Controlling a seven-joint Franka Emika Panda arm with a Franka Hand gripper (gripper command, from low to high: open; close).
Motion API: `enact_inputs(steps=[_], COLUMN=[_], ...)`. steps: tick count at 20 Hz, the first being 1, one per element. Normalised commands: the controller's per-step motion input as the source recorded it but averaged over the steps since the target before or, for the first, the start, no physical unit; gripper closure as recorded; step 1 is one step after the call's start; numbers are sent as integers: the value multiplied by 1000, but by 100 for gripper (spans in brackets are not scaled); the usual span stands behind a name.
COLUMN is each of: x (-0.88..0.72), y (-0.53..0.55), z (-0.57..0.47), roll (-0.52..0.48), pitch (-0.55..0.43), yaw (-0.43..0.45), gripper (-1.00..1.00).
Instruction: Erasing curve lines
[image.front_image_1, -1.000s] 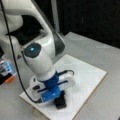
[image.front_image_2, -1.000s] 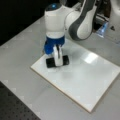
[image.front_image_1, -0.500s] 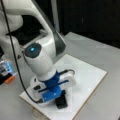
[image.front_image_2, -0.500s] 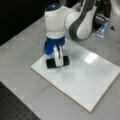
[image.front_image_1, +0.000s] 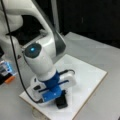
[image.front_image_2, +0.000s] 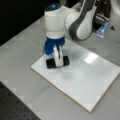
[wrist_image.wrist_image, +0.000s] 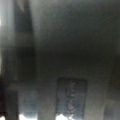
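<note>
Gripper (image.front_image_2: 58, 61) pinching the black eraser (image.front_image_2: 65, 60), pressed flat on the white board (image.front_image_2: 82, 75) near its corner at a front view's left. Curve lines not visible, likely under the eraser. Risk: eraser tilts in the grip, board slides on table (image.front_image_2: 22, 82).
</note>
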Motion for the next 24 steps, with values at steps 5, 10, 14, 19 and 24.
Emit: enact_inputs(steps=[5,10,14,19,24], x=[633,744,870,986,1000], y=[-176,-176,-181,-243,-330], z=[-360,-360,-353,-372,-431], roll=[253,269,273,291,301], pitch=[283,354,377,378,364], yaw=[57,76,75,103,137], gripper=[100,100,100,100,100])
